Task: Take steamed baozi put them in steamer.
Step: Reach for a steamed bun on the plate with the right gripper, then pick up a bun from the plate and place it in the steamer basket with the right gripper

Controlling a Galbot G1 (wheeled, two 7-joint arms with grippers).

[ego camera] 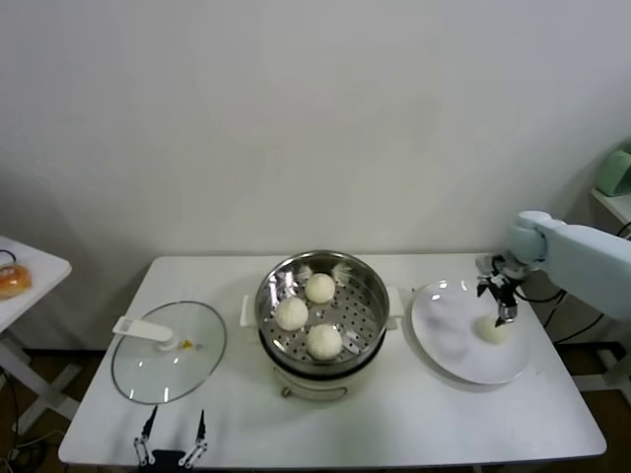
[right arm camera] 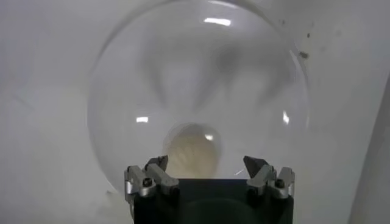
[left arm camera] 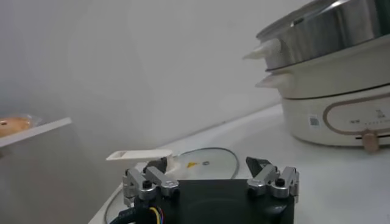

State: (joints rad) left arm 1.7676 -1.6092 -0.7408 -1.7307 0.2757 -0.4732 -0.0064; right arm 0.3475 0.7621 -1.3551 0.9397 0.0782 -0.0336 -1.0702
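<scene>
L gripper (ego camera: pixel 170 445) parked at table's (ego camera: pixel 414 424) near edge, jaws wide, empty. 3 baozi (ego camera: pixel 323 341) in steamer (ego camera: pixel 370 286) mid-table. R gripper (ego camera: pixel 505 317) over plate (ego camera: pixel 444 345), jaws wide, just above last baozi (ego camera: pixel 492 331).

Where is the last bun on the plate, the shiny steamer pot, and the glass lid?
Last bun (ego camera: pixel 492 330), head view, its rounded top.
Plate (ego camera: pixel 449 345), head view, bare white surface.
Steamer (ego camera: pixel 368 279), head view, steel rim.
Glass lid (ego camera: pixel 158 370), head view, clear glass.
</scene>
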